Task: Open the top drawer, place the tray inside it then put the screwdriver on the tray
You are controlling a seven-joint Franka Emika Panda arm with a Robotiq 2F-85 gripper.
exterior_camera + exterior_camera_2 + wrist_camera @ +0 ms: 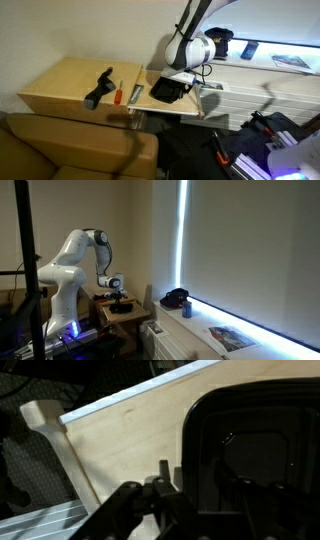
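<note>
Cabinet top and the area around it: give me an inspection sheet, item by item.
Surface: pale wooden cabinet top.
Job's things: tray on wood beside the top, under the tool; screwdriver lying on the top; drawer, partly open.
Clutter: black angled piece on the top; black cap and magazine on the white unit.
Grippers: tool low over the tray; about half open.
Cables: thin dark loop by the wrist, likely a cable.
Surroundings: brown sofa; window blind.
</note>
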